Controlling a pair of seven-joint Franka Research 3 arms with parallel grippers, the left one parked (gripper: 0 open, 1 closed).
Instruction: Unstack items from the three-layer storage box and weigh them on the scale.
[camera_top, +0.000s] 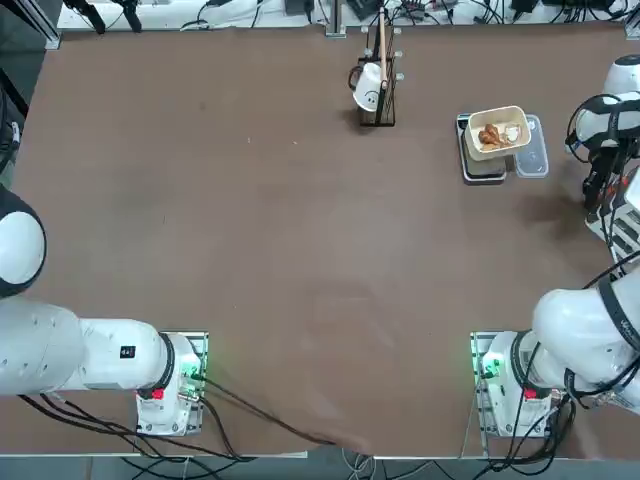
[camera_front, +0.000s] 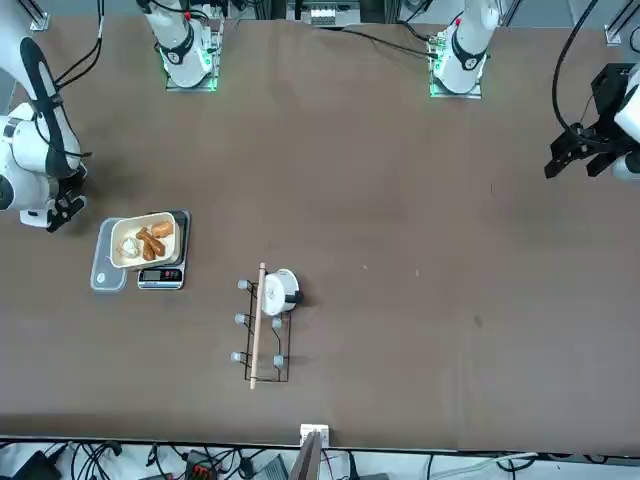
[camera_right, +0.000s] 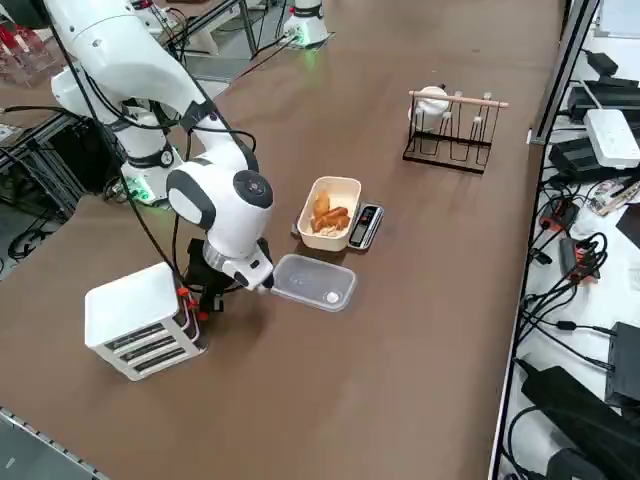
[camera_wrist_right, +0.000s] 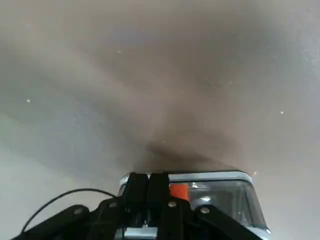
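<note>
The three-layer storage box (camera_right: 138, 322), a pale rack with slatted fronts and red parts, stands at the table's right edge (camera_top: 626, 236). My right gripper (camera_right: 205, 296) hangs low right beside it, fingers shut (camera_wrist_right: 149, 176) with nothing seen between them; an orange-red part (camera_wrist_right: 179, 191) of the box sits just past the tips. The items, lumpy orange-brown pieces (camera_top: 489, 134) and a whitish one (camera_top: 512, 132), lie in a cream tray (camera_right: 343, 188) that rests on the scale (camera_right: 366, 226). In the front view the tray (camera_front: 128, 223) sits on the scale (camera_front: 163, 276), with the gripper (camera_front: 62, 210) to its left.
A clear plastic container (camera_right: 313, 282) lies on the table between the gripper and the tray. A dark wire stand (camera_top: 379, 84) with a white cup (camera_top: 368, 88) stands at the far middle. Cables and gear lie beyond the far edge.
</note>
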